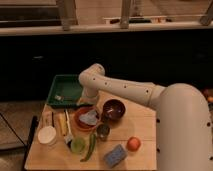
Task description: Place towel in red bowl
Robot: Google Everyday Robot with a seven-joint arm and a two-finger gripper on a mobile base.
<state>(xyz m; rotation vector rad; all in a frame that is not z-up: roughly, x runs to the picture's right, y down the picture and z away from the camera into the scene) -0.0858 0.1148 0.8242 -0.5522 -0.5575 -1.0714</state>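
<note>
Grey towel [89,118] lying in the red bowl [81,123] just below the gripper [89,103], we observe, finger state we cannot tell, dark bowl [113,109] just right of it

We're not seeing any readable text, labels or numbers; gripper [90,103] is hanging just above the red bowl [80,122].

Dim warm light, soft blur; pincer [91,106] above towel [89,118]
</note>
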